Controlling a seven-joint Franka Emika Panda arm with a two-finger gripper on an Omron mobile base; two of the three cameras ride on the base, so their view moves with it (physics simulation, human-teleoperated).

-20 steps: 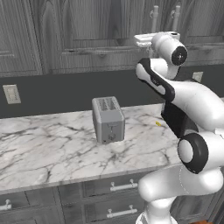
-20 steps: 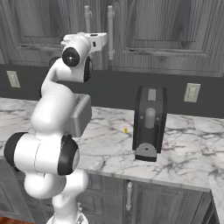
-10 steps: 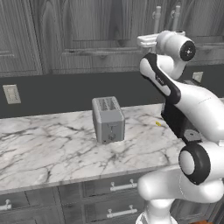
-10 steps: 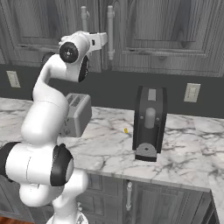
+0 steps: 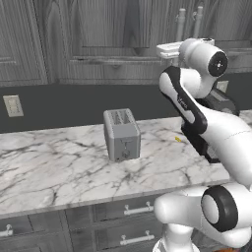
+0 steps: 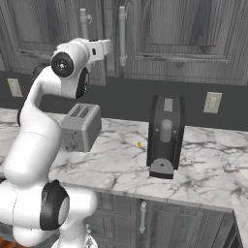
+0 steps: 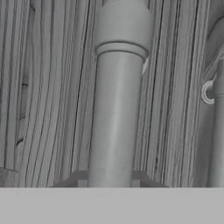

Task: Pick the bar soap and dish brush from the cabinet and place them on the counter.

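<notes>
Cabinet [image 5: 113, 39] door handle is now in the hand's grip.

The hand [image 7: 109, 181] is clamped on the long silver handle [image 7: 116, 100] of a dark grey door, with one dark finger tip [image 7: 76, 178] on each side of the bar. A second ago the hand was already at the handle; now the arm has drawn back, pulling the door with it. I think the door gets pulled open further next. The door is only slightly open, so the bar soap and dish brush must be hidden inside. The marble bench [image 5: 59, 167] below has a toaster [image 5: 121, 134] and a black coffee machine [image 6: 165, 135]. No words or labels can be read.
</notes>
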